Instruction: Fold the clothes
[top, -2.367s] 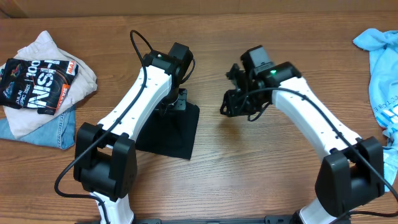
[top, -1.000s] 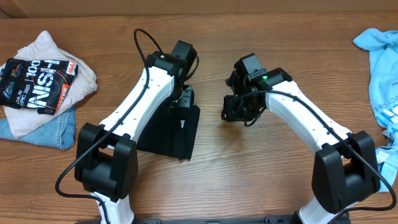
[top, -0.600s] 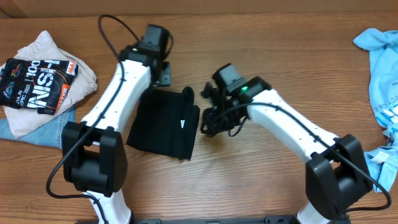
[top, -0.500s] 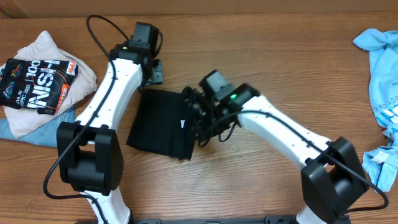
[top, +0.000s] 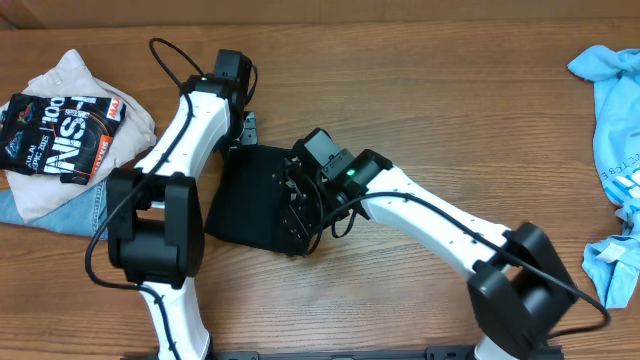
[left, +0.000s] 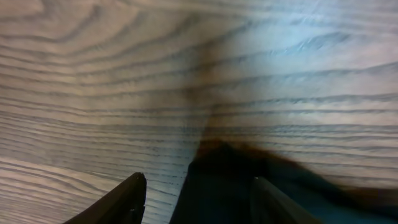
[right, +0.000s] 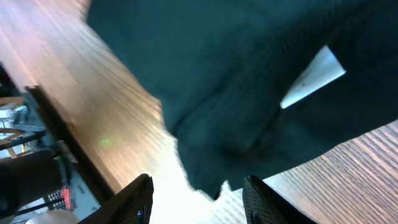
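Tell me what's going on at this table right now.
Two robot arms are folding a black shirt on the table. The shirt lies as a compact folded rectangle. The right gripper hangs open over its right edge, by the white label; the left gripper is open at its far left corner. Neither holds anything.

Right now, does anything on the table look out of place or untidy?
The folded black shirt lies askew to the table edge. In the right wrist view its white label shows on the outside, beside a rumpled fold. Nothing looks torn or spilled.
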